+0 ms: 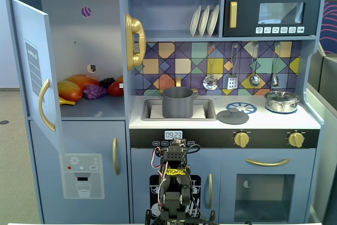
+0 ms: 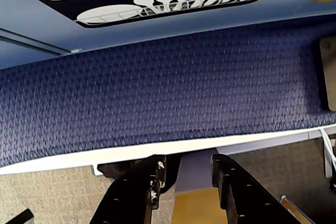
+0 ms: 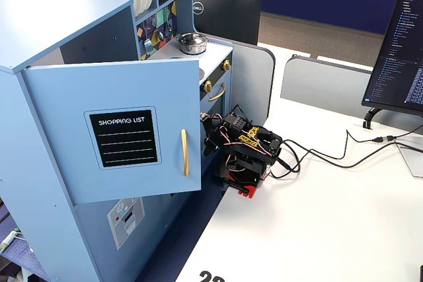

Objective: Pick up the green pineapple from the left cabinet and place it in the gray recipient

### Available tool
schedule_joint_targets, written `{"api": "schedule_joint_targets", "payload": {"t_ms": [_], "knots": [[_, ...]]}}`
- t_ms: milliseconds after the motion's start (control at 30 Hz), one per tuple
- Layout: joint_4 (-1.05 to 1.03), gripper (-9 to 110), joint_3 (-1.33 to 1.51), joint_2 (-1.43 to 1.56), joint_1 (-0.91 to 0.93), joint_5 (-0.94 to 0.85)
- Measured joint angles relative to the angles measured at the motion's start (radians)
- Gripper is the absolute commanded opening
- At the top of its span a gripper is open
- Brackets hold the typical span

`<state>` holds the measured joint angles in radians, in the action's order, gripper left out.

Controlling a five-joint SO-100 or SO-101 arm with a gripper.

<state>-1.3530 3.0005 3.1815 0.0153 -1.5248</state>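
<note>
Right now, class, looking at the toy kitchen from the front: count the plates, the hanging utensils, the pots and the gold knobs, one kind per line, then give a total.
Plates: 3
Hanging utensils: 4
Pots: 2, the gray pot and the steel pot
Gold knobs: 2
Total: 11

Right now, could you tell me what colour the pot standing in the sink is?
Plain matte gray; the pot shows best in a fixed view facing the kitchen.
</note>
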Motion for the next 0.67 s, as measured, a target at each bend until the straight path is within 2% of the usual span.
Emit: {"api": "schedule_joint_targets", "payload": {"t_ms": [667], "knots": [[-0.002, 5, 0.000, 0.002, -0.031, 0.000]]}}
